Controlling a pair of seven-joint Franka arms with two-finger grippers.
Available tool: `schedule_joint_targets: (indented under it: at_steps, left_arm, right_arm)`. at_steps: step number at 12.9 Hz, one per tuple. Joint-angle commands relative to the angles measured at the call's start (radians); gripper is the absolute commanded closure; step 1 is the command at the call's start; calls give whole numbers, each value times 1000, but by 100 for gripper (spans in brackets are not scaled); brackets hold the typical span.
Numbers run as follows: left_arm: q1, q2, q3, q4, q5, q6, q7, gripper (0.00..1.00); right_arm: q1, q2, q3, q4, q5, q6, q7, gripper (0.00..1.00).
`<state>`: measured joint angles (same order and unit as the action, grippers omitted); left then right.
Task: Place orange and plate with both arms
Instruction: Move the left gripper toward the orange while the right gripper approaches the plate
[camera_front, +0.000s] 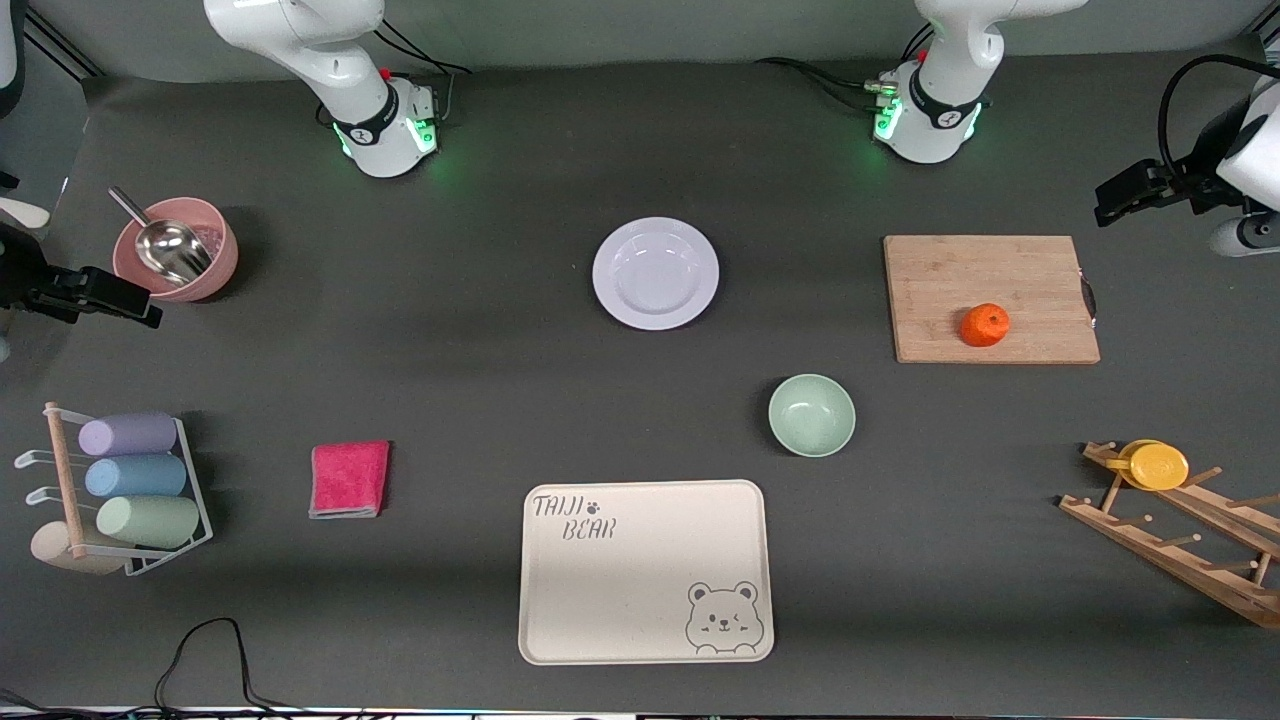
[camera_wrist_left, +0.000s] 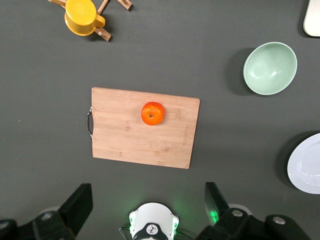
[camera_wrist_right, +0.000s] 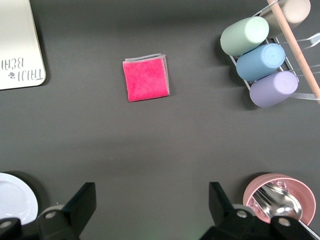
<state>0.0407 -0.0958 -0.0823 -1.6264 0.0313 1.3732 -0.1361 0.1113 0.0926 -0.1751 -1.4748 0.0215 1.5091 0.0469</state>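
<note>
Two white Franka arms wait raised at the ends of the dark grey table (camera_front: 450, 330), which suggests that neither reach has begun. The left gripper (camera_wrist_left: 147, 192) hangs over the left arm's end, looking down on the board. Its fingers (camera_wrist_left: 75, 207) are spread wide with nothing between them. The right gripper (camera_wrist_right: 151, 195) hangs over the right arm's end near a pink bowl with a metal scoop (camera_front: 175, 248). It is equally wide open and empty.

The beige rectangular bear tray (camera_front: 640, 600) lies bare at six o'clock from the plate, nearest the front camera, and is probably the shared destination. The rectangular bamboo cutting board (camera_front: 950, 280) lies flat at three o'clock from the plate, toward the left arm's end. The round pale white-lavender plate (camera_front: 655, 273) sits mid-table with nothing on it, within either arm's reach. The mint-green bowl (camera_front: 811, 415) stands between four and five o'clock from it.

The small round bright-orange fruit (camera_front: 985, 325) rests on the board at six o'clock from the board's centre. The flat wood appears to keep it from rolling, and it lies close to the left arm, the likely one to take it.
</note>
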Motion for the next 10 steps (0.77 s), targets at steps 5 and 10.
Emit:
schedule_joint_targets:
  at_steps: [5, 10]
  left_arm:
    - [-10, 1, 7, 23, -7, -20, -22, 0]
    - [-13, -13, 7, 13, 4, -94, 18, 0]
  right_arm:
    - [1, -25, 6, -30, -20, -15, 8, 0]
    - [7, -65, 8, -54, -11, -43, 13, 0]
